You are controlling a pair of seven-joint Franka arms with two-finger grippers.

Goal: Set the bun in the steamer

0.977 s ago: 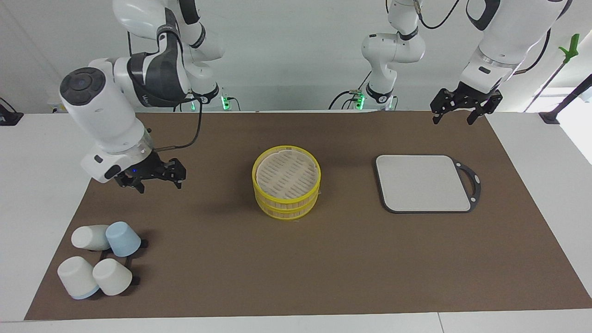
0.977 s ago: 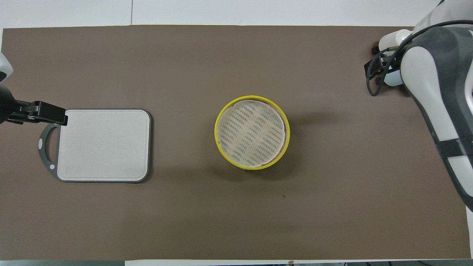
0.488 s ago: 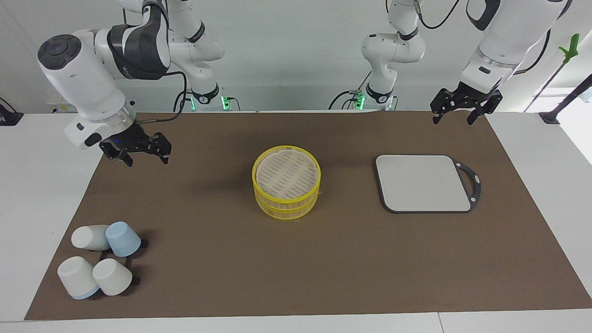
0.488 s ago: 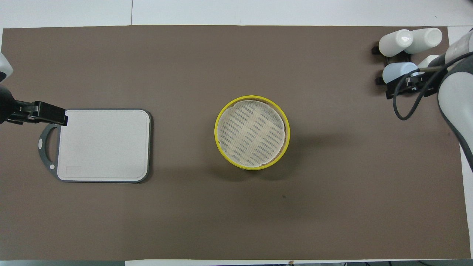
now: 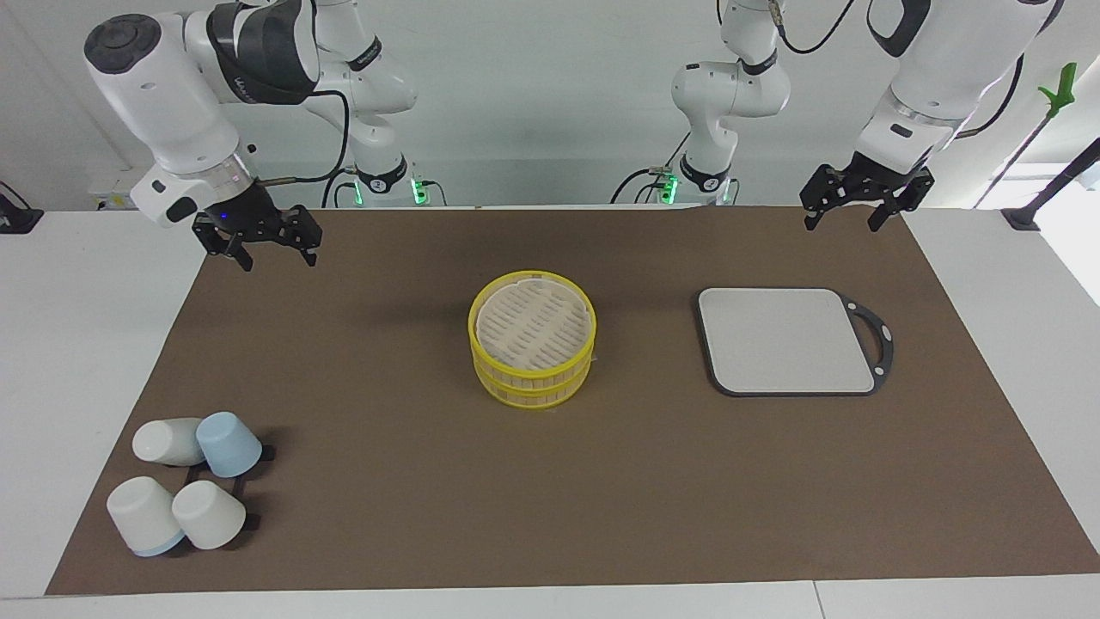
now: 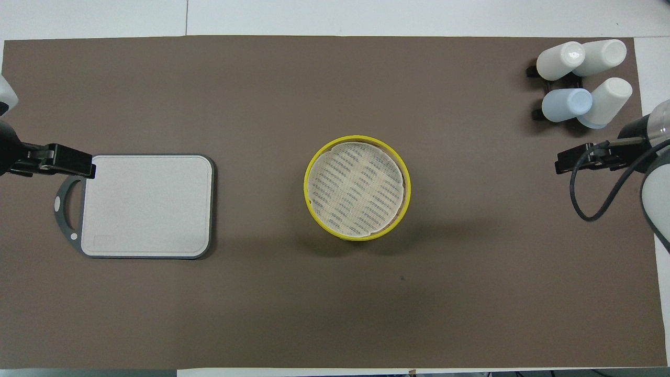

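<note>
I see the brown mat (image 5: 550, 481) covering most of the table. The grey board (image 5: 786, 340) lies toward the left arm's end. The steamer (image 5: 533, 348) stands mid-mat, two tiers, with its slatted lid seated on top. Four cups (image 5: 185, 481) sit clustered on a black rack toward the right arm's end, farther from the robots than the steamer.

Change noted: a second ago the right gripper (image 5: 258, 245) hung over the mat not far from the cups. It has since risen and drawn back, and now hangs midway along its own end of the mat. Its jaws stand apart and hold nothing. The left gripper (image 5: 859, 202) waits midway along its own end of the mat, unmoved, jaws likewise spread and empty.

The bun: I cannot find it in either view. It is not on the mat, the board or the lid, nor in either gripper.

Judgement: with the lid on and the right arm retreating empty, the bun is either already shut inside the steamer or absent altogether. I cannot confirm which.
</note>
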